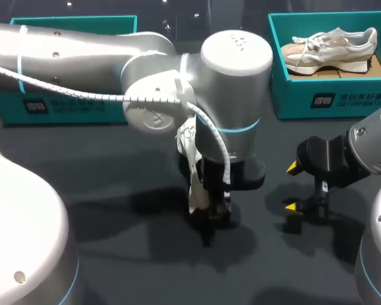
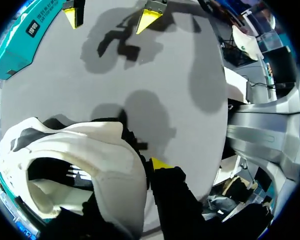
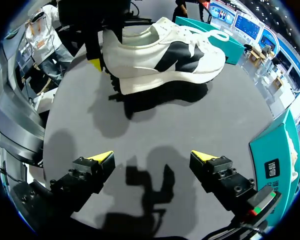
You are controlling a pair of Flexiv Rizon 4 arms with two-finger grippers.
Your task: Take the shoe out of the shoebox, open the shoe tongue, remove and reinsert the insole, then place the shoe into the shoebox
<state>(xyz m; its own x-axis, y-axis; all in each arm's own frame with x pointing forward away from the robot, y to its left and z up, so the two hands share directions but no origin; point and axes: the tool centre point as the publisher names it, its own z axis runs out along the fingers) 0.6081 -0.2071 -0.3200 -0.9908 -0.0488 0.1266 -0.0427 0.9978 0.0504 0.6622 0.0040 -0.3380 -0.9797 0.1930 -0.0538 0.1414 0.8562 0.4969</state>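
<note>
Dark counter, centre frame: left jaws pinch a white shoe at its heel; right jaws, lower right, stand spread.

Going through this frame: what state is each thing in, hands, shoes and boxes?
left hand: shut on the heel of the white shoe.
white shoe: out of the boxes, held over the table.
right hand: open, empty.
right shoebox: open, holds a beige shoe.
left shoebox: open; inside hidden.
</note>
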